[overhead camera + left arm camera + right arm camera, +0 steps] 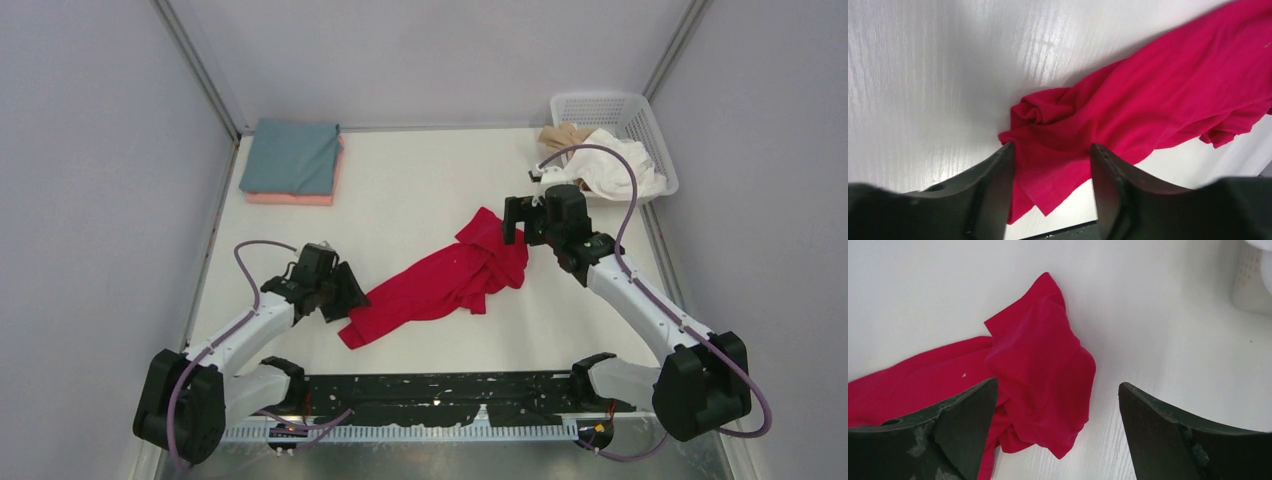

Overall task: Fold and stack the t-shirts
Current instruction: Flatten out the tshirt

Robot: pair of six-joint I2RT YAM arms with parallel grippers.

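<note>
Lying bunched in a diagonal rope at the centre of the table (400,190), the red t-shirt (440,285) was recorded as unfolded. The left gripper (1050,147) was noted with jaws parted astride the 7 o'clock end. The right gripper (1058,385) was spread wide above the 1 o'clock end, nothing held. A risk was judged: several twisted layers could be pinched together (no corners were distinguishable), and the cloth raised as a knot instead of spread flat.

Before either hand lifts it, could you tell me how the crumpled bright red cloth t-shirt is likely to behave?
It should sag limply: the bright red cloth t-shirt lies in soft wrinkles. Lifted by one end, the rest would probably drag along the white table.
</note>
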